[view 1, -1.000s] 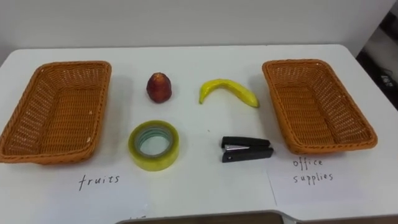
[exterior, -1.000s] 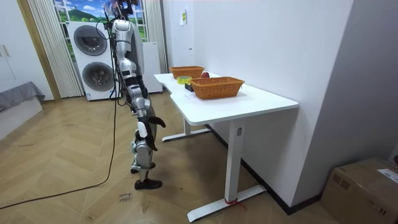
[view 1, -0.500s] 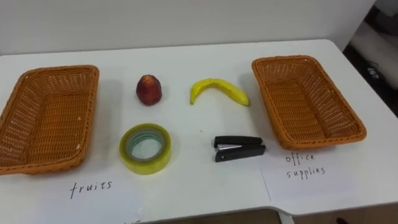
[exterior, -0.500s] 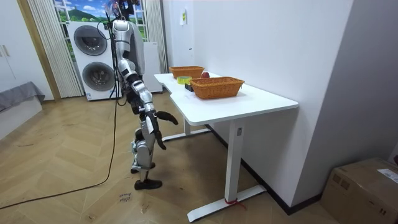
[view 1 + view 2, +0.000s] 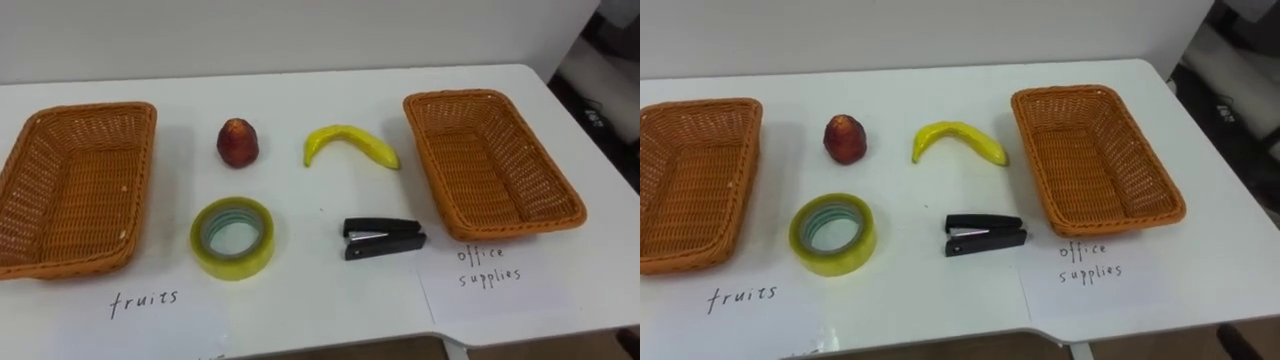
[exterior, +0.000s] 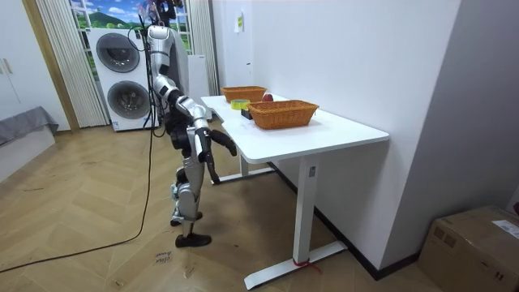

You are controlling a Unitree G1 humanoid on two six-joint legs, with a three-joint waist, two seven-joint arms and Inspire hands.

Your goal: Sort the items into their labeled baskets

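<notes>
Plainly at the very start; nothing sorted yet.

Left eye view: four loose things on the white rectangular table (image 5: 320, 95), all lying between two baskets. Left woven wicker basket (image 5: 70, 190) empty, with a handwritten fruit label (image 5: 145, 300) on the table before it. Right woven wicker basket (image 5: 490, 160) empty too, with a paper sheet bearing a handwritten office label (image 5: 490, 268) before it. Red round fruit (image 5: 237, 142) and yellow curved banana (image 5: 350, 146) in the far row, apart from each other. Yellow-green roll of tape (image 5: 232, 262) and black stapler (image 5: 384, 238) in the near row; tape in front of the fruit, stapler in front of the banana, near the right basket but not touching it.

Room view: standing upright at the table's edge on the room view's left, facing the baskets. Right hand (image 6: 230, 148) held forward, just short of the table edge; left hand (image 6: 213, 169) lower, close to the body. Both hands are open, not curled; cannot tell of either whether the fingers are spread apart, too small to say more.

Right eye view: same layout, both baskets bare inside; dark shape (image 5: 1237, 342) at the lower right corner, too little of it to name.

Judged from this: all four moves left; fruit and banana to the left basket, tape and stapler to the right one.
</notes>
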